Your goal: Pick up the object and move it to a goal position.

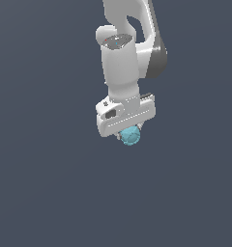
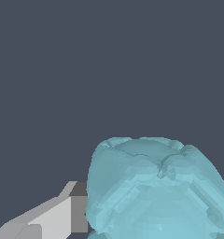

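Observation:
The object is a small light teal ball with a bumpy, faceted surface. It sits just under the white gripper of the arm, in the middle of the exterior view. In the wrist view the ball fills the space between the fingers, and one grey-white finger presses against its side. The other finger is almost fully hidden behind the ball. The gripper is shut on the ball and holds it above the dark floor.
A plain dark blue-grey surface fills the background in both views. No other objects show.

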You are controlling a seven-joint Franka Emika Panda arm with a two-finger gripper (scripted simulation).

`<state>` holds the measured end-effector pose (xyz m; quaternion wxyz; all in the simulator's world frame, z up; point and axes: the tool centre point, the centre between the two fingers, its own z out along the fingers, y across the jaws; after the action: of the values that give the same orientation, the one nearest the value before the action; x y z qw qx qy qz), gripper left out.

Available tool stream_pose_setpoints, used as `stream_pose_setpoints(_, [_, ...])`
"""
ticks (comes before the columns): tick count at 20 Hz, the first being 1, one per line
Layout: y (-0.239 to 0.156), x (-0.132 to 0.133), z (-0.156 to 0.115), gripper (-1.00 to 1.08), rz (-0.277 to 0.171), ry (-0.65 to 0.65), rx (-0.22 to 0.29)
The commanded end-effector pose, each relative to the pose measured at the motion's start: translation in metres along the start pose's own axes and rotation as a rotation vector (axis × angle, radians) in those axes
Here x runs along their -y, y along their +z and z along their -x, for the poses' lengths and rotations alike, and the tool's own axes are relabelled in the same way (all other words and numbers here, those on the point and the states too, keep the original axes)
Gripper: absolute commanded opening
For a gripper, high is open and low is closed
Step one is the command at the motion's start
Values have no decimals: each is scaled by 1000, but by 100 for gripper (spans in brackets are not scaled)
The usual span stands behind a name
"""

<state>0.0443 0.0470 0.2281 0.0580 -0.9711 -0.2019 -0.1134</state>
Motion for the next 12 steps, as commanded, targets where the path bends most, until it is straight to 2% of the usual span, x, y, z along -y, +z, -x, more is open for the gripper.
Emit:
stream_pose_setpoints(1, [-16, -6, -4, -100, -11, -36, -20])
stream_pose_setpoints(12, [-89, -31, -19, -100, -61, -192, -110])
